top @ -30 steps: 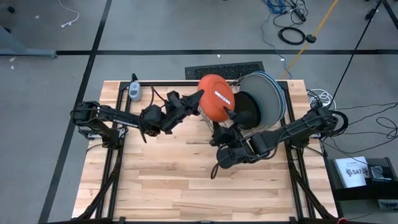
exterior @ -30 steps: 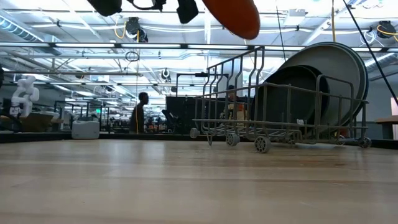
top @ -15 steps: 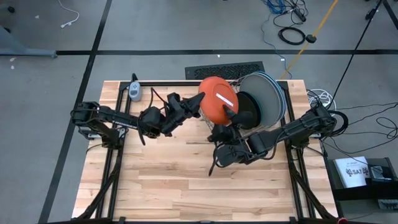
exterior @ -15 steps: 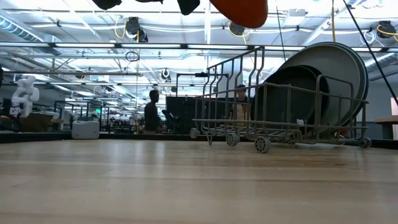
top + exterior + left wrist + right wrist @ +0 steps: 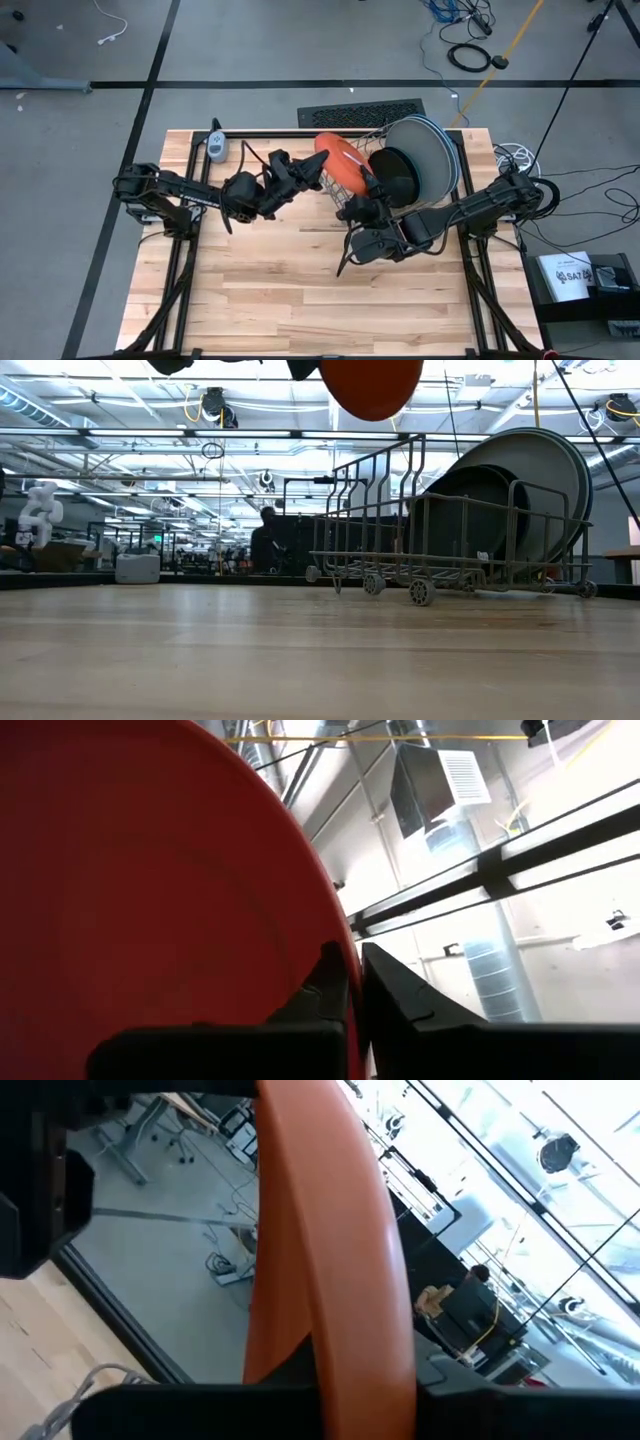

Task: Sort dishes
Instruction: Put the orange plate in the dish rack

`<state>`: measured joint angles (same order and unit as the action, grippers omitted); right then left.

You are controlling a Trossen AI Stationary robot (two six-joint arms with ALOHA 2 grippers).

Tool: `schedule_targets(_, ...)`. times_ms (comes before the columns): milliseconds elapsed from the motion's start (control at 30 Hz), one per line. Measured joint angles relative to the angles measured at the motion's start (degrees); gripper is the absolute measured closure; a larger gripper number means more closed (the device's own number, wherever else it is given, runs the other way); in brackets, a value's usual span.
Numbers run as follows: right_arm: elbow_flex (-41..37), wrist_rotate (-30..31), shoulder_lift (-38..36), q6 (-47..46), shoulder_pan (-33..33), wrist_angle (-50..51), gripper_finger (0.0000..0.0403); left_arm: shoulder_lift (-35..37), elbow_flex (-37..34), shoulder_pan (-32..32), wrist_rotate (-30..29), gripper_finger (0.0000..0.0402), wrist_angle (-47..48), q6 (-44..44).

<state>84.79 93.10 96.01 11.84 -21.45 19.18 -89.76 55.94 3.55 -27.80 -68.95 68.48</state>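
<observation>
An orange plate (image 5: 338, 162) (image 5: 370, 385) hangs in the air above the left end of the grey wire dish rack (image 5: 440, 550), standing nearly on edge. My left gripper (image 5: 317, 165) (image 5: 345, 965) is shut on its left rim. My right gripper (image 5: 366, 190) (image 5: 360, 1380) is shut on its near-right rim. In the rack, a large pale plate (image 5: 428, 150) and a black plate (image 5: 398, 175) stand on their rims, leaning toward the rack's right end. My left gripper pinches the orange plate's rim (image 5: 335, 945) between its two fingers, one on each face. It comes from the table's left, slanting upward. The plate is lifted clear of the rack and table. My right gripper has the plate's rim (image 5: 350, 1330) between its two fingers, on the side opposite the left gripper. It comes about level from the table's near right. The plate stands nearly on edge in the hold, clear of the rack.
A small grey device (image 5: 216, 145) lies at the table's far left. The rack (image 5: 440, 215) fills the far right. The near half of the wooden table (image 5: 280, 290) is bare. In the low view a person (image 5: 265, 540) shows in the room beyond.
The orange plate has tipped from showing its broad face upward to standing nearly on edge, and has shifted slightly toward the table's left. My right gripper has turned at the wrist and shut on the plate's near-right rim. My left gripper has kept its hold.
</observation>
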Motion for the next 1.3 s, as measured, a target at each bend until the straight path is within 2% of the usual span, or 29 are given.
schedule_targets(133,0.0,-0.3,0.0,-1.3,-0.4,-0.2,0.0378,0.0,0.0,0.0,2.1,0.0356,-0.6,-1.4)
schedule_targets(367,0.0,-2.2,0.1,-1.1,-1.5,-1.0,0.0378,0.0,-2.8,-0.2,8.1,0.0243,-1.3,-3.9)
schedule_targets(500,-0.1,-4.7,-0.5,-1.7,-2.0,-0.4,0.0378,0.8,-6.4,-2.1,17.2,0.0199,-1.7,-3.0)
schedule_targets(633,-0.1,-6.0,-1.0,-2.6,-2.1,-0.5,0.0378,1.4,-8.9,-3.8,27.3,0.0190,-5.2,-3.1)
schedule_targets(867,-0.1,-4.4,-2.2,-3.0,-0.2,0.0,0.0378,3.0,-12.7,-2.9,35.6,0.0189,-6.6,-6.3)
schedule_targets(1033,-0.1,-3.8,-3.8,-4.2,1.3,3.1,0.0378,4.2,-16.3,-2.3,43.7,0.0189,-7.5,-9.2)
schedule_targets(1133,-0.1,-3.6,-5.4,-9.5,1.9,7.4,0.0378,5.1,-19.2,-1.0,46.0,0.0189,-10.9,-10.8)
schedule_targets(1267,0.0,-3.7,-6.7,-23.6,2.1,18.5,0.0378,7.5,-24.1,-0.1,45.7,0.0189,-17.5,-12.4)
schedule_targets(1300,0.0,-5.4,-6.8,-27.7,2.3,22.3,0.0378,8.3,-25.1,-0.4,45.6,0.0189,-19.0,-12.4)
